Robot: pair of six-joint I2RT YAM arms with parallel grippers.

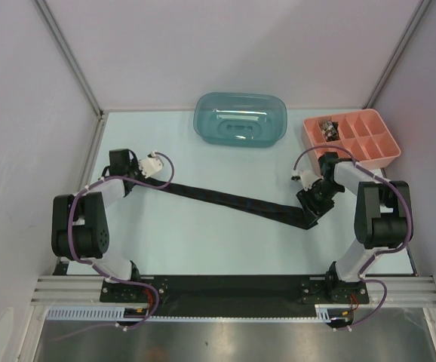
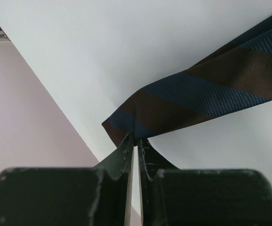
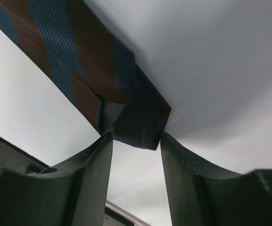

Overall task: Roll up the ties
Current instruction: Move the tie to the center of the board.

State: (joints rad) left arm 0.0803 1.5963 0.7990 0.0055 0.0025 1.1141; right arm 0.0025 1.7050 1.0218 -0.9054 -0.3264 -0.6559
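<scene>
- 1 long tie (image 1: 225, 197) with blue and brown stripes, stretched across the middle of the table (image 1: 203, 249), from the left side to the right side.
- Left gripper (image 1: 136, 181) at the tie's thin end, far left.
- Left fingers (image 2: 126, 148) pressed together, pinching the very edge of that thin end.
- Right gripper (image 1: 308, 219) at the tie's other end, lower and nearer the front.
- Right fingers (image 3: 98, 155) spread apart, with the folded end of the tie between them and touching both; cannot tell if squeezing or not.
- At the back of the table, 1 see-through green tub (image 1: 274, 124).
- Just right of the tub, 1 pink tray (image 1: 357, 136) with many little boxes, and something small in the back left box.
</scene>
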